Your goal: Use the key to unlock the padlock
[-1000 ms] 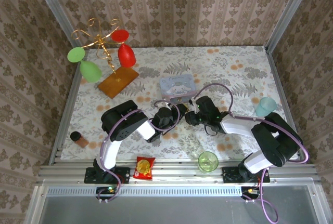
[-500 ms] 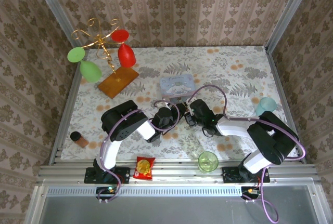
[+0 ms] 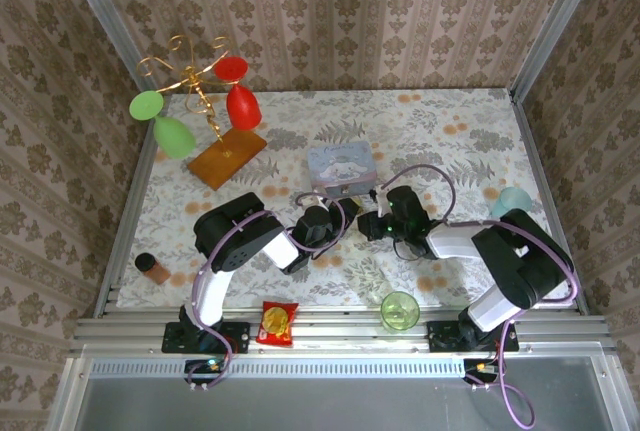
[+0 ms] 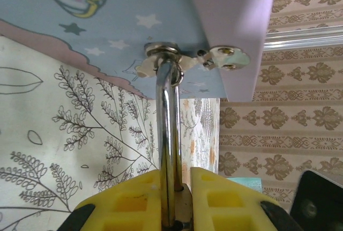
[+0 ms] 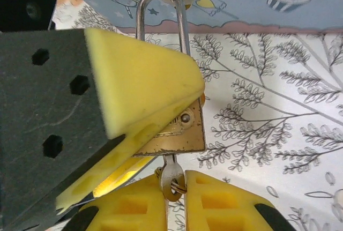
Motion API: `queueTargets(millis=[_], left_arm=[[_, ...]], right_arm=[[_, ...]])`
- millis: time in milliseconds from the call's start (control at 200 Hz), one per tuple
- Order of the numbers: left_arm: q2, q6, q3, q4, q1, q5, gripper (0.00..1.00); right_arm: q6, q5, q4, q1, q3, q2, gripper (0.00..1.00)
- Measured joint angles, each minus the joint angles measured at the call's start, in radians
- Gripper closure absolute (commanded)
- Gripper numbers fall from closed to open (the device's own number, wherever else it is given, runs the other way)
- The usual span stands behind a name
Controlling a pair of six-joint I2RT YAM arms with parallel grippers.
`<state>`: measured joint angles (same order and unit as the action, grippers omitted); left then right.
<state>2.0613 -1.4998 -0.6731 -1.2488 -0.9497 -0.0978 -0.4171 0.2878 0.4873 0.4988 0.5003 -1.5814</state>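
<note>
Floral worktop (image 3: 450, 141) and patterned wallpaper all round, nothing fancy. Nearest the right wrist cam, the right tool (image 5: 174, 201) is closing on the head of the key (image 5: 171, 177). The key's blade goes up into the padlock (image 5: 179, 132) at its 6 o'clock face.

The left tool (image 4: 176, 188) comes in from 9 o'clock and is clamped on the padlock body. Beyond that, the shackle (image 4: 168, 124) runs up through the hasp (image 4: 161, 51) on the 6 o'clock edge of the pale blue tin (image 3: 343, 164).

Risks, as guesses:
- That thin key head could spin or slip in the soft foam pads when it's turned.
- An off-axis twist could bend the key or jam it.
- The lock could rotate in the left tool's grip and tug the light tin along.

As for writing, there's none that can be read. The tin has cartoon drawings, such as stars and a cupcake, the padlock's face is mostly covered, and the snack packet (image 3: 277, 322) print is too small.
</note>
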Motion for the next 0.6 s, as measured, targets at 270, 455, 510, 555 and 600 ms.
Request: queueTargets(millis=[270, 455, 510, 555, 600], left_arm=[[0.000, 0.000, 0.013, 0.002, 0.001, 0.004, 0.89], [-0.019, 0.019, 0.035, -0.004, 0.003, 0.004, 0.87], [-0.019, 0.020, 0.040, -0.012, 0.003, 0.005, 0.87], [-0.019, 0.022, 0.043, -0.016, 0.004, 0.006, 0.86], [-0.019, 0.023, 0.043, -0.017, 0.006, 0.010, 0.84]], right_arm=[[-0.210, 0.259, 0.282, -0.098, -0.083, -0.111, 0.88], [-0.216, 0.277, 0.260, -0.101, -0.084, -0.092, 0.89], [-0.209, 0.273, 0.232, -0.101, -0.084, -0.069, 0.89], [-0.203, 0.268, 0.211, -0.101, -0.083, -0.054, 0.89], [-0.195, 0.265, 0.194, -0.101, -0.082, -0.043, 0.89]])
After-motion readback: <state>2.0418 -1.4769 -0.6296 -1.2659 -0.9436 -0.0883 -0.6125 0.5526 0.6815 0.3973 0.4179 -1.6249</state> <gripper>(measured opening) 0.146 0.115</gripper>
